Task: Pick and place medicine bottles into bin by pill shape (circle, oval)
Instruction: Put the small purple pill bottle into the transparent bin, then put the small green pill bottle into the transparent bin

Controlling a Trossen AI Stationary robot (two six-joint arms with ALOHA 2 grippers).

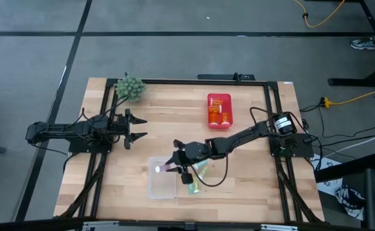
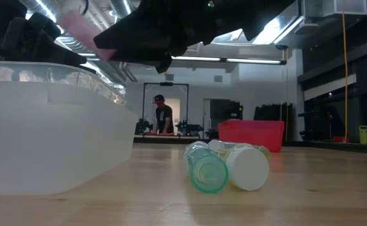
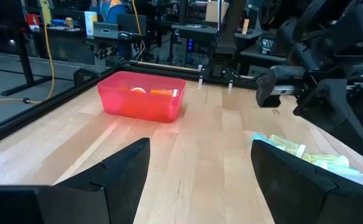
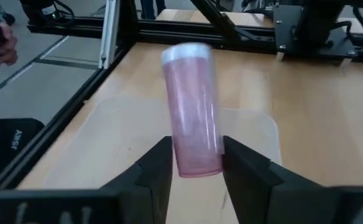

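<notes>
- A light wooden table framed by black rails stands on a grey floor crossed by dark lines, with a yellow cable trailing at the room's far side.
- The right end effector hangs over a clear plastic bin near the table's front edge, its fingers on either side of a pink medicine bottle; whether they press it cannot be told.
- Just beside that bin lie more bottles, among them a green bottle and a white-capped bottle, on their sides.
- A red bin toward the table's far side holds orange bottles.
- The left end effector waits released, near a spiky green ball.
- Beyond the table, a person stands at a distant workbench under ceiling strip lights.
</notes>
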